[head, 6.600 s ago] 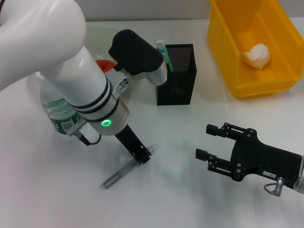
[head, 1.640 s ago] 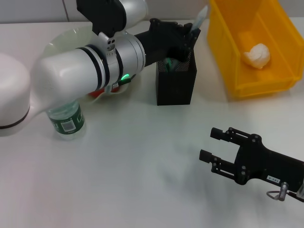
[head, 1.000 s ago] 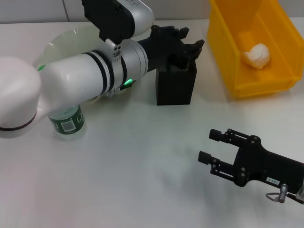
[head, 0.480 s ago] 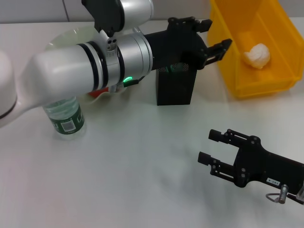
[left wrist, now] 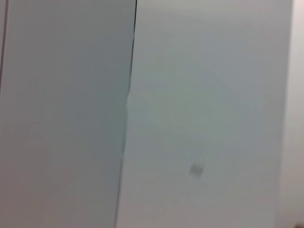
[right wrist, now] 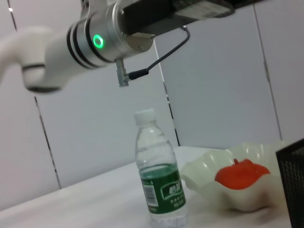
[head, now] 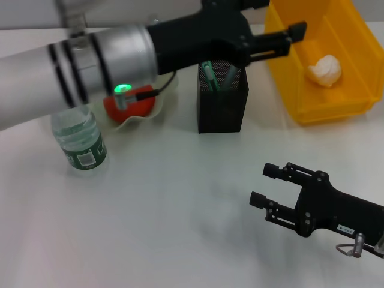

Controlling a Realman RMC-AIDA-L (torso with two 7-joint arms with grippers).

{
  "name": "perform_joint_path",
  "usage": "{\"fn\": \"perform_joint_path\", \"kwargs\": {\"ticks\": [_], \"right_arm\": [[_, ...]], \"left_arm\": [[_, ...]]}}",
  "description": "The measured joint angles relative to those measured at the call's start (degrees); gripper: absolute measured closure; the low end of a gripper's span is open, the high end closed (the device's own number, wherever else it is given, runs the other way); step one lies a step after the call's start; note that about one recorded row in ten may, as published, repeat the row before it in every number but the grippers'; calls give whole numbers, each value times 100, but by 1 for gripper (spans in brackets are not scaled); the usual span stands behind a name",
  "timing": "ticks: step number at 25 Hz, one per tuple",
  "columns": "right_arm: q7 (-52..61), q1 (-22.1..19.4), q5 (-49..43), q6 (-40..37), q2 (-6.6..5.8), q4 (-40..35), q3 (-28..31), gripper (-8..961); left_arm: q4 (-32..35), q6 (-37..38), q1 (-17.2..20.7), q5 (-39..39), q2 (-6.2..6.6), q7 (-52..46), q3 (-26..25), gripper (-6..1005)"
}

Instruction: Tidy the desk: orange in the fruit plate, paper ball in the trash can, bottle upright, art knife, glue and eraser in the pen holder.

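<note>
While left gripper (head: pixel 279 27) gapes above pen holder (head: pixel 221 102) | white desk (head: pixel 162 210) | right gripper (head: pixel 264 185) released

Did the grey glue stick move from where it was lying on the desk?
Yes. The glue has gone from the desk in front of the pen holder into it, standing beside the art knife.

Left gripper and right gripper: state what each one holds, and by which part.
Nothing is held. The left gripper is open and empty above the black metal-mesh pen holder. The right gripper is open and empty over the white desk.
</note>
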Motion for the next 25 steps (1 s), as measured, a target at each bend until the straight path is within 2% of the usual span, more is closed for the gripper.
{"fn": "perform_joint_path", "kwargs": {"ticks": [1, 2, 3, 4, 6, 10, 11, 13, 16, 17, 18, 23, 24, 25], "right_arm": [[-9, 1, -2, -34, -2, -3, 2, 278], [-9, 3, -3, -59, -4, -9, 2, 277], [-8, 6, -3, -77, -6, -15, 3, 276], [-8, 8, -3, -86, -6, -18, 3, 275], [-8, 13, -4, -110, -8, -22, 6, 274], [-7, 30, -20, -305, -22, -30, 4, 270], [-7, 39, -42, -402, -30, -37, 3, 269], [-7, 47, -104, -569, -48, -78, 18, 268], [-4, 15, -156, -702, -65, -258, 31, 265], [8, -1, -167, -731, -67, -325, 24, 264], [67, -16, -203, -762, -70, -436, 23, 263], [898, -49, -845, -787, -55, -1219, 48, 259], [977, -58, -934, -800, -45, -1348, 45, 232], [1034, -69, -1000, -819, -34, -1445, 37, 204]], "left_arm": [[0, 0, 0, 0, 0, 0, 0, 170], [-838, 1381, -30, -957, 9, 860, -662, 171], [-1111, 1830, -54, -1095, 12, 1059, -848, 171], [-1111, 1830, -54, -1095, 12, 1059, -848, 171], [-1588, 2531, -84, -1188, 14, 1369, -1167, 172], [-1983, 3033, -76, -1190, 21, 1660, -1368, 172], [-2321, 3359, -43, -1165, 48, 1830, -1444, 172], [-2587, 3559, -18, -1157, 104, 1875, -1469, 172], [-2762, 3678, -10, -1156, 153, 1883, -1476, 172], [-3065, 3867, 8, -1145, 256, 1886, -1481, 172], [-3174, 3945, 48, -1113, 305, 1887, -1491, 172], [-3236, 4069, 160, -1002, 377, 1888, -1511, 173], [-3219, 4411, 386, -520, 525, 1892, -1754, 173], [-3253, 4543, 458, -274, 562, 1896, -1945, 173]]}}
